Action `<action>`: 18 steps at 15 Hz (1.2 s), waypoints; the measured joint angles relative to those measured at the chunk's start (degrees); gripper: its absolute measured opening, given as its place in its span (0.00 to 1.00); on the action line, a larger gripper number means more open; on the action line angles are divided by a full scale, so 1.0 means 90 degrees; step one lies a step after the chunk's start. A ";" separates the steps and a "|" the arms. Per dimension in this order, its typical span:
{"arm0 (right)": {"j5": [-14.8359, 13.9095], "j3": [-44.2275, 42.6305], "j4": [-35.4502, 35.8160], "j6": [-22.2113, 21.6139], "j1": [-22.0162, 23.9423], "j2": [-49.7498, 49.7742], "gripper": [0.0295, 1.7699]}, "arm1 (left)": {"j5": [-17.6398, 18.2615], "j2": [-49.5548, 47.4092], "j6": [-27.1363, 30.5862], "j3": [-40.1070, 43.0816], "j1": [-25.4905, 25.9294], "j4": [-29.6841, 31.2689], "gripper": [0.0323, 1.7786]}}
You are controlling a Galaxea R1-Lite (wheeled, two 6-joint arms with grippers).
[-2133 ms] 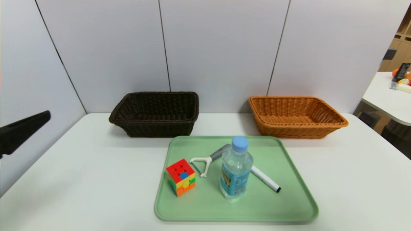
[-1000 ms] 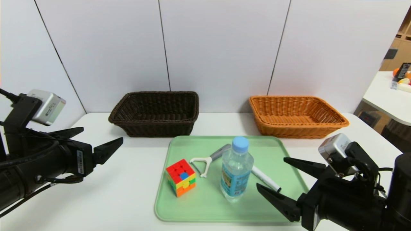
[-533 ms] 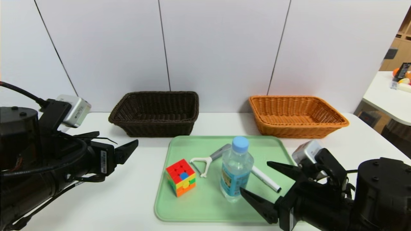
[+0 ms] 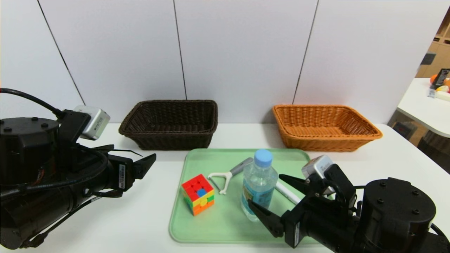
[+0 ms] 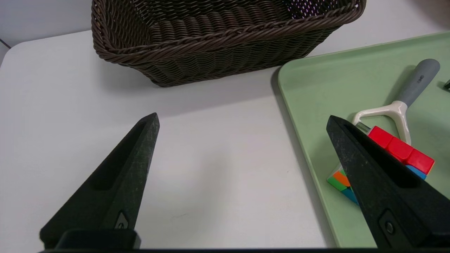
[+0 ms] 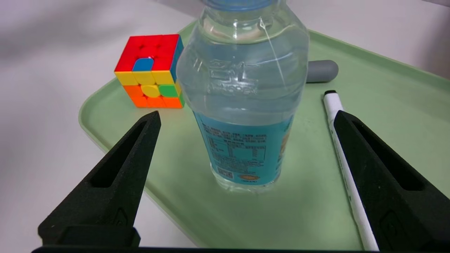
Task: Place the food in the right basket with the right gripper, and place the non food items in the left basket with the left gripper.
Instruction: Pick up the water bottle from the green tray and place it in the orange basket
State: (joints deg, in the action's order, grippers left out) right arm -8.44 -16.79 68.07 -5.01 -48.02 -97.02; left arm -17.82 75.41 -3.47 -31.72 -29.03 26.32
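The food, a clear water bottle (image 4: 258, 186) (image 6: 242, 105) with a blue cap, stands upright on the green tray (image 4: 225, 221). My right gripper (image 4: 264, 189) (image 6: 246, 114) is open at the tray's right front, its fingers on either side of the bottle, not touching it. The puzzle cube (image 4: 198, 194) (image 5: 397, 151), the white peeler (image 4: 225, 175) (image 5: 397, 109) and the marker (image 4: 286, 192) (image 6: 339, 140) also lie on the tray. My left gripper (image 4: 135, 153) (image 5: 242, 117) hovers open and empty over the table left of the tray. The dark left basket (image 4: 170, 123) and the orange right basket (image 4: 323, 126) stand empty behind.
Both baskets sit against the white back wall, with a gap of table between them. The marker lies close along one right finger (image 6: 379, 175). Another white table (image 4: 425, 105) with small objects stands at the far right.
Both arms have come in from the sides. The right gripper moved left up to the bottle; the left gripper moved right toward the tray. Nothing on the tray has shifted.
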 joint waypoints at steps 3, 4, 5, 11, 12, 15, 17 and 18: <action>-0.0202 0.0038 0.0723 -0.0027 -0.0095 -0.0404 0.96 | -0.0046 0.0056 0.0000 -0.0005 0.0004 -0.0003 0.95; -0.0248 0.0047 0.1029 -0.0028 -0.0107 -0.0569 0.96 | -0.0080 0.0070 0.0001 -0.0012 0.0004 -0.0003 0.95; -0.0314 0.0053 0.1318 -0.0034 -0.0122 -0.0729 0.96 | -0.0095 0.0083 0.0000 -0.0016 0.0004 -0.0003 0.95; -0.0703 0.0095 0.2127 -0.0229 -0.0324 -0.1365 0.96 | -0.0123 0.0122 -0.0003 0.0005 0.0012 -0.0016 0.95; -0.0703 0.0095 0.2124 -0.0263 -0.0339 -0.1402 0.96 | -0.0123 0.0138 -0.0003 0.0003 0.0012 -0.0009 0.95; -0.0704 0.0068 0.2124 -0.0289 -0.0345 -0.1522 0.96 | -0.0123 0.0196 -0.0003 -0.0016 0.0001 -0.0003 0.95; -0.0698 0.0004 0.2123 -0.0297 -0.0312 -0.1628 0.96 | -0.0123 0.0229 -0.0005 -0.0016 0.0001 -0.0004 0.95; -0.0703 -0.0046 0.2120 -0.0297 -0.0297 -0.1678 0.96 | -0.0126 0.0238 -0.0003 -0.0016 0.0001 -0.0003 0.95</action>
State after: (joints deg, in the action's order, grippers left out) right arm -14.76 -17.20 87.15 -7.68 -50.69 -112.13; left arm -18.96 77.56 -3.50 -31.87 -29.01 26.30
